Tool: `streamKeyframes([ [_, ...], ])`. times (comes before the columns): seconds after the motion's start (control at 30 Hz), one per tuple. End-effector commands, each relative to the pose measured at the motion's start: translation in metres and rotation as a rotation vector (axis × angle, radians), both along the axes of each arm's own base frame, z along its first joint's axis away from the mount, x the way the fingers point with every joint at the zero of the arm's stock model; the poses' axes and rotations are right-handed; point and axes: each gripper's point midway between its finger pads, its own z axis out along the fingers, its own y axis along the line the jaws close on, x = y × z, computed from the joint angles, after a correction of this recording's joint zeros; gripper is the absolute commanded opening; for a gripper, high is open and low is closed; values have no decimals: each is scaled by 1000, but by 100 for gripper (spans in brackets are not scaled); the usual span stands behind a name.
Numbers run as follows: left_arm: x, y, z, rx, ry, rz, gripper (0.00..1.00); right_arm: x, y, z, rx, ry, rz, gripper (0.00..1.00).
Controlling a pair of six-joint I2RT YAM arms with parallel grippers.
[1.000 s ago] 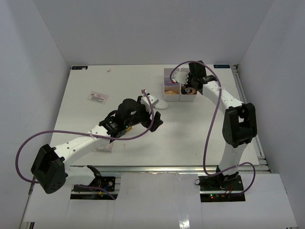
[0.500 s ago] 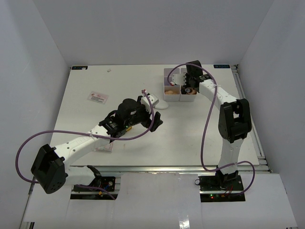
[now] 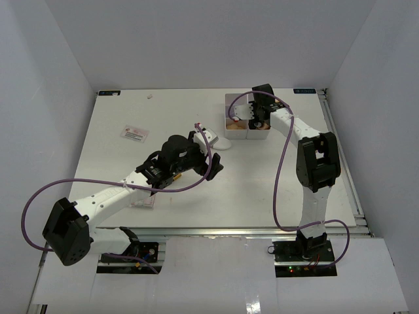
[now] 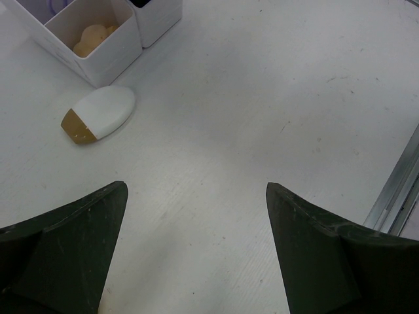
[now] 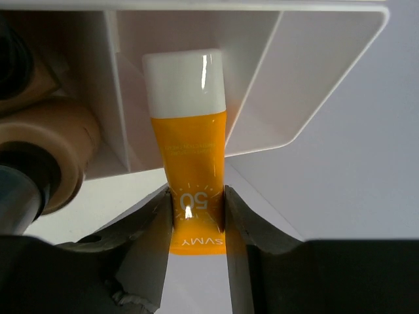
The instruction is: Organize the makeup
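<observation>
Left jaws wide, right jaws narrow.

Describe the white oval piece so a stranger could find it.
Find the white compartment box, just right of centre at the back of the table. Beside its near-left corner, outside it, lies the white oval piece. It alone is a white oval with a brown tip.

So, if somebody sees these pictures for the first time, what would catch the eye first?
Most striking is the orange tube with a white cap, pinched between the fingers of the right gripper, its cap end pointing into a compartment of the white box. Next comes the white oval piece with a brown tip, lying on the table just beside the box. The left gripper hangs wide open above the bare table.
</observation>
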Motion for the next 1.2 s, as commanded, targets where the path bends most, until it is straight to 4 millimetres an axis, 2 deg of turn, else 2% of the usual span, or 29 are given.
streamKeyframes([
  [0.0,2,3,7,-7,-21,6,98,18,13,26,24,-80,22,59],
  [0.1,2,3,6,-6,-19,5,98,19,18,31,47,-96,28,69],
  [0.23,3,3,4,-4,-16,6,98,18,23,36,66,-108,32,71],
  [0.33,4,4,4,-4,-17,9,98,14,24,47,91,-126,25,71],
  [0.47,5,6,1,0,-9,13,98,0,20,81,194,-158,-26,71],
  [0.53,7,6,-1,0,-3,17,98,-14,15,107,273,-173,-56,71],
  [0.6,8,7,-4,4,5,21,98,-27,10,120,399,-169,-103,71],
  [0.67,10,8,-8,9,15,29,98,-54,3,144,536,-176,-134,71],
  [0.77,13,9,-14,13,33,45,98,-100,3,127,742,-56,-160,73],
  [0.83,14,9,-18,-4,71,67,98,-137,22,118,921,66,-109,76],
  [0.9,18,8,-22,-28,130,81,97,-182,31,108,1064,177,-92,82],
  [0.93,18,5,-23,-36,154,70,97,-204,42,110,1132,231,-44,84],
  [0.97,19,1,-23,-41,177,57,97,-226,53,111,1194,292,8,87],
  [1.1,25,-10,-29,45,163,-34,98,-311,89,88,1370,596,194,97],
  [1.17,37,-10,-40,144,93,-76,98,-332,93,91,1399,616,279,92],
])
